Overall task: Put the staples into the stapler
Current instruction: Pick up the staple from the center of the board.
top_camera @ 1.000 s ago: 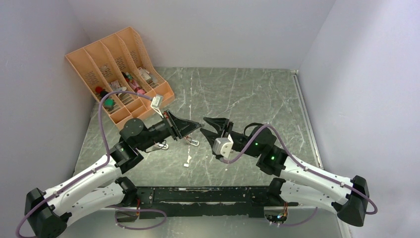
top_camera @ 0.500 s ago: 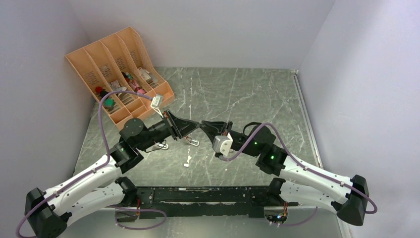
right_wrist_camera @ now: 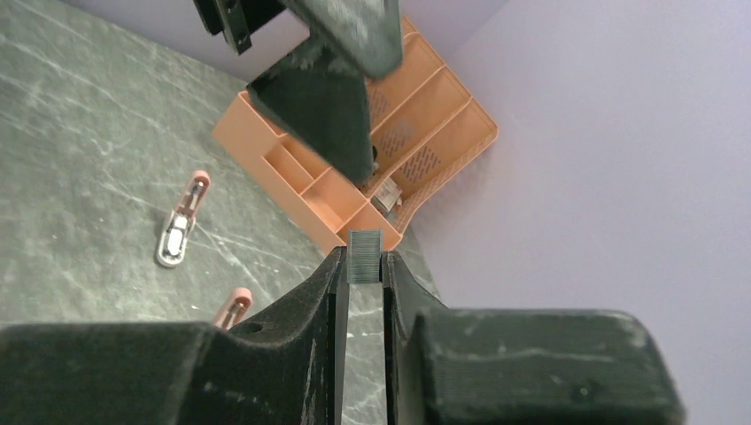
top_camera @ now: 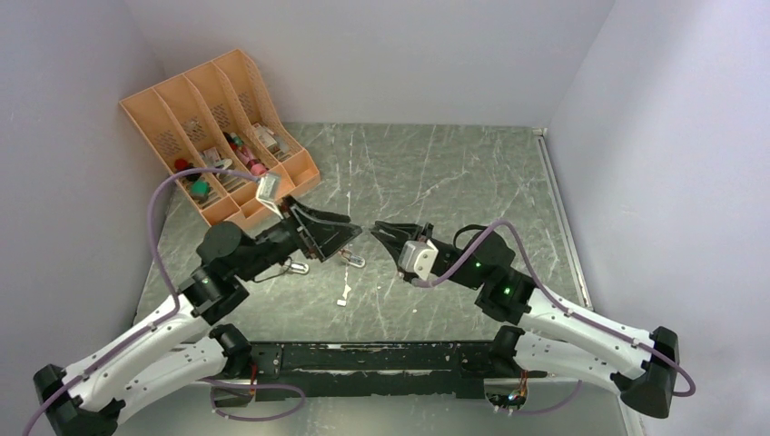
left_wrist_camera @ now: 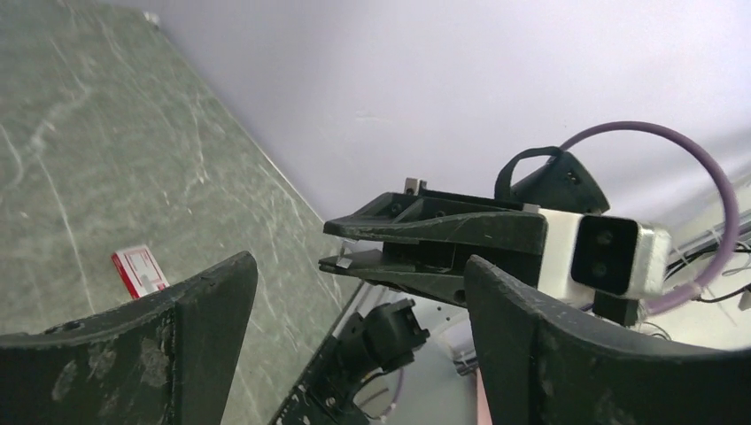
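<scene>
My right gripper (right_wrist_camera: 363, 266) is shut on a short grey strip of staples (right_wrist_camera: 364, 252), which stands out past its fingertips. It hovers above the middle of the table (top_camera: 377, 229). My left gripper (top_camera: 354, 227) faces it tip to tip, open wide and holding nothing. In the left wrist view the right gripper's tip and the strip (left_wrist_camera: 345, 258) sit between my spread left fingers (left_wrist_camera: 204, 328). Two pink staplers lie on the table below, one (top_camera: 353, 259) (right_wrist_camera: 181, 228) under the grippers, the other (top_camera: 295, 266) to its left. The red-and-white staples box (left_wrist_camera: 139, 269) rests on the table.
An orange desk organiser (top_camera: 218, 127) with small items stands at the back left, close behind the left gripper. A small pale piece (top_camera: 343, 295) lies on the marble table (top_camera: 454, 173) near the front. Grey walls close in the sides and back.
The right gripper closed on the staple strip. The left gripper then opened, let the strip go, and the left arm drew back slightly to the left.
</scene>
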You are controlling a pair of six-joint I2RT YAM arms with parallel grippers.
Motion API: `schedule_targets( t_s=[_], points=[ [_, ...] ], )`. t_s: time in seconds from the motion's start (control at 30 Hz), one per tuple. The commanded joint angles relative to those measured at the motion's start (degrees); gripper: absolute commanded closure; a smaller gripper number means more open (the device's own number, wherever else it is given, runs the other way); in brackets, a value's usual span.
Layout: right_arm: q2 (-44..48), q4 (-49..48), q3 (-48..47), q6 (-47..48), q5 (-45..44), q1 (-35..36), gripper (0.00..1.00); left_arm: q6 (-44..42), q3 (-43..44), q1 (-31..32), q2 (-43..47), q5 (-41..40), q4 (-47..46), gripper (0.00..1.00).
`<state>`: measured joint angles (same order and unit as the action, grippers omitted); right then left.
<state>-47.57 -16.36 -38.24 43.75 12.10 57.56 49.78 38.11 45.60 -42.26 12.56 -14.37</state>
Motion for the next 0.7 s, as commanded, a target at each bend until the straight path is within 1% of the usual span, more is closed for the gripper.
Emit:
schedule_targets(
  t_s=[0.0,0.07,0.17,0.27,0.37,0.47,0.67],
  points=[
    [1.8,-0.4,-0.8,-8.6,0.8,0.0,0.86,-9.6,3.1,0.3,3.9,-3.9,4.2,0.09],
    [2.0,-0.8,-0.8,-12.0,1.8,0.0,0.86,-14.6,4.0,0.3,5.1,-4.2,5.8,0.11],
    [2.3,-1.2,-1.0,-16.1,3.8,0.0,0.86,-25.2,5.2,0.3,7.0,-3.4,7.7,0.11],
    [2.9,-1.6,-1.1,-18.2,5.7,0.0,0.85,-35.8,5.8,0.3,8.9,-1.0,8.8,0.11],
    [3.3,-2.9,-1.1,-20.3,7.9,0.0,0.85,-45.7,5.7,0.3,10.0,5.7,9.0,0.12],
    [3.1,-4.1,-1.3,-22.5,10.5,0.0,0.84,-52.5,6.1,0.3,9.7,10.5,9.6,0.12],
    [1.9,-5.5,-2.0,-25.8,14.9,0.0,0.84,-66.0,8.3,0.3,7.2,20.3,14.0,0.16]
  ],
)
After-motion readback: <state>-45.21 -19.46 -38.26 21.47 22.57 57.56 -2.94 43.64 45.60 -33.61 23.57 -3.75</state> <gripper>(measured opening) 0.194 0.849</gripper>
